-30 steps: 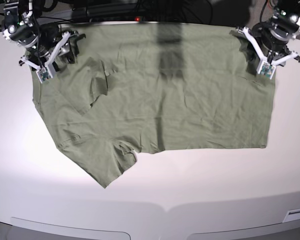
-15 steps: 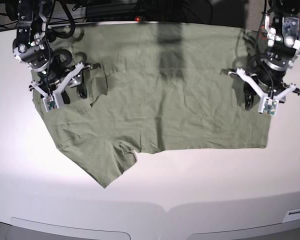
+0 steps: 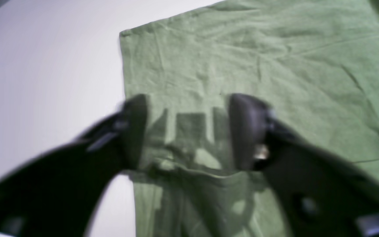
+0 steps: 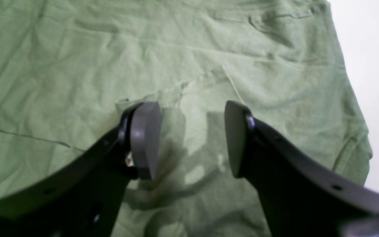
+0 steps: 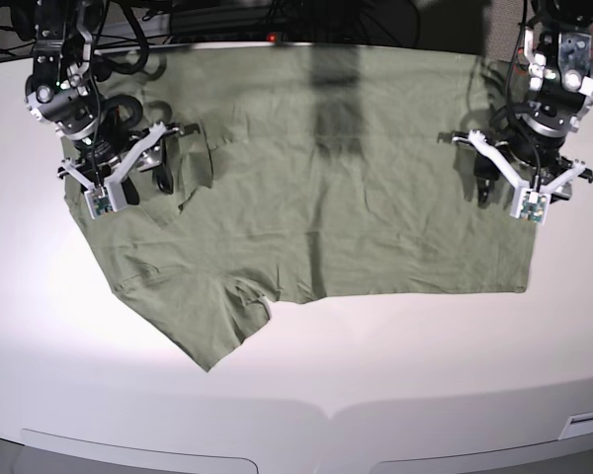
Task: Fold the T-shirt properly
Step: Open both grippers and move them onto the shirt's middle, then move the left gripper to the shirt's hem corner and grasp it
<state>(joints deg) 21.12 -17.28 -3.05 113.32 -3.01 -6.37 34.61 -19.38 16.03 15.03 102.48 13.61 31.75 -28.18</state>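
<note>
The sage-green T-shirt [image 5: 326, 207] lies spread and wrinkled on the white table [image 5: 395, 365], one sleeve pointing to the near left. My left gripper [image 5: 521, 190] hovers over the shirt's right side. In the left wrist view it [image 3: 189, 131] is open above the cloth [image 3: 275, 49] close to its side edge, with nothing between the blurred fingers [image 3: 133, 131]. My right gripper [image 5: 124, 178] hangs over the shirt's left side. The right wrist view shows it [image 4: 191, 140] open over the cloth [image 4: 77, 49], its pads [image 4: 145, 140] apart with only fabric below.
Dark equipment and cables [image 5: 217, 20] line the table's far edge, with a small red light [image 5: 273, 38]. Bare white tabletop lies in front of the shirt and on both sides. The table's rounded front rim [image 5: 326, 415] is near.
Both arms came from the shirt's far corners toward the near side, over the cloth. The left gripper's jaws have spread wider. The shirt has not moved.
</note>
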